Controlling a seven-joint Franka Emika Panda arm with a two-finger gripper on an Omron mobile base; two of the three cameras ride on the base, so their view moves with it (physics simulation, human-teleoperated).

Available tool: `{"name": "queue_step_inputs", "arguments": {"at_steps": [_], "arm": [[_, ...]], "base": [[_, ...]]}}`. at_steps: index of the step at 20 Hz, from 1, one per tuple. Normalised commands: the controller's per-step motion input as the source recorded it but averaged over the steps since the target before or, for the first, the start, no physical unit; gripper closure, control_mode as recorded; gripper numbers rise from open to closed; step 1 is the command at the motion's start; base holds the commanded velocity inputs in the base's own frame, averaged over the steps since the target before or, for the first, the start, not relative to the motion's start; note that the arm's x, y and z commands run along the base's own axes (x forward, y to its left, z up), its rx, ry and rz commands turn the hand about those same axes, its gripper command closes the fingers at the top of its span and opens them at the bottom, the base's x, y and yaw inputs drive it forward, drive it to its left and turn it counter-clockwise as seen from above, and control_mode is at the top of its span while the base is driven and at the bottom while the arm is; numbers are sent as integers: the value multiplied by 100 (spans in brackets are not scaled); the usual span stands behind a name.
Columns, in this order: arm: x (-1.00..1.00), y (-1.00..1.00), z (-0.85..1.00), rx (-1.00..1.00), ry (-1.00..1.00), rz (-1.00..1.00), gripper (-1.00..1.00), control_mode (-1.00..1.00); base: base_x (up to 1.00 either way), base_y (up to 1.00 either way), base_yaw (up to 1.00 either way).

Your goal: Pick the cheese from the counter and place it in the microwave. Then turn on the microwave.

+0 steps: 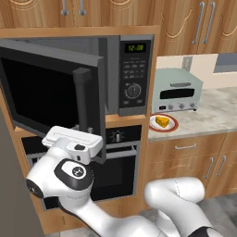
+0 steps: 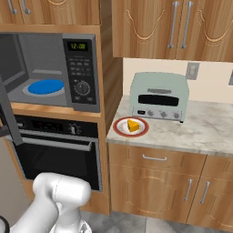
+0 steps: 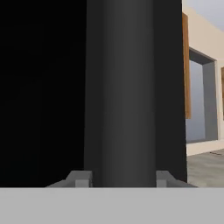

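Across the left base view, the microwave (image 1: pixel 125 76) sits in a wooden column with its dark glass door (image 1: pixel 51 99) swung open toward the camera, the vertical bar handle (image 1: pixel 83 99) at the door's free edge. Its green display, buttons and round knob show on the panel at the right. The white arm's hand (image 1: pixel 74 141) is at the bottom of that handle, just in front of the door; whether its fingers touch the bar cannot be told from here. A black oven (image 1: pixel 118 162) lies below the microwave. To the right, on the marbled bench (image 1: pixel 217 115), the cheese (image 1: pixel 162 121) rests on a red-rimmed plate (image 1: pixel 163 123) in front of a pale-green toaster oven (image 1: pixel 178 91). From the right base view, the microwave (image 2: pixel 50 73) cavity is open and a blue plate (image 2: pixel 44 86) lies inside it, on a grey turntable. The cheese (image 2: pixel 132 125) lies on the plate (image 2: pixel 131 127) at the bench's (image 2: pixel 205 132) left end, just beside the toaster oven (image 2: pixel 159 96), well apart from the arm. Along the hand view, the bar handle (image 3: pixel 124 92) runs upright between the two fingers (image 3: pixel 79 178); they stand apart, one on each side of it, close against it, though a firm clamp cannot be told.
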Motion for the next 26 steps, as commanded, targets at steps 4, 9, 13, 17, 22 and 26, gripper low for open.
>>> {"name": "queue_step_inputs", "arguments": {"at_steps": [4, 9, 13, 17, 22, 26], "arm": [[0, 0, 0, 0, 0, 0, -100, -100], [-8, 0, 0, 0, 0, 0, -100, -100], [-32, 0, -4, 0, 0, 0, -100, -100], [-36, -1, -3, 0, 0, 1, -100, -100], [-29, -17, 0, 1, -1, 4, -100, -100], [-17, -27, 0, 3, -1, 6, -100, -100]], "base": [[0, 0, 0], [0, 0, 0], [0, 0, 0], [0, 0, 0], [0, 0, 0], [0, 0, 0]]}}
